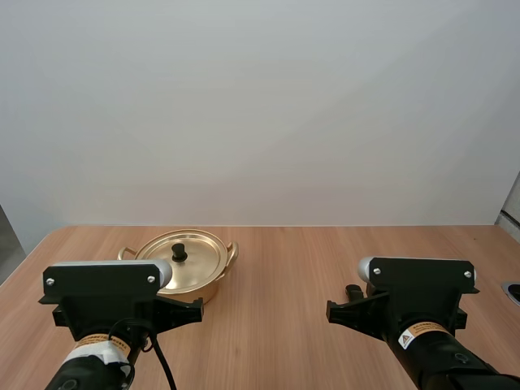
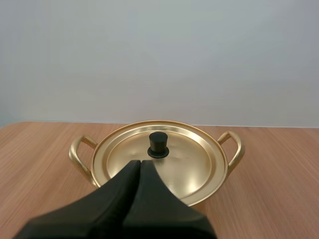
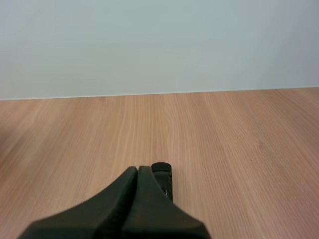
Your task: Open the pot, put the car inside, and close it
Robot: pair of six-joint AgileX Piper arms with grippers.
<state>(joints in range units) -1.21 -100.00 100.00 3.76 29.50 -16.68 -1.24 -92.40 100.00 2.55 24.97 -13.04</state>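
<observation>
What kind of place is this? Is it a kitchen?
Probably a robot test bench, not a kitchen: a plain wooden table, one gold pot with its lid on, and a robot's left gripper and right gripper, both shut.

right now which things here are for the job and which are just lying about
For the job: pot, lid, small dark thing by the right gripper (maybe the car), left gripper.
Not part of it: table.

One pot (image 1: 214,288), one lid (image 1: 195,260), one black object (image 1: 354,290)
</observation>
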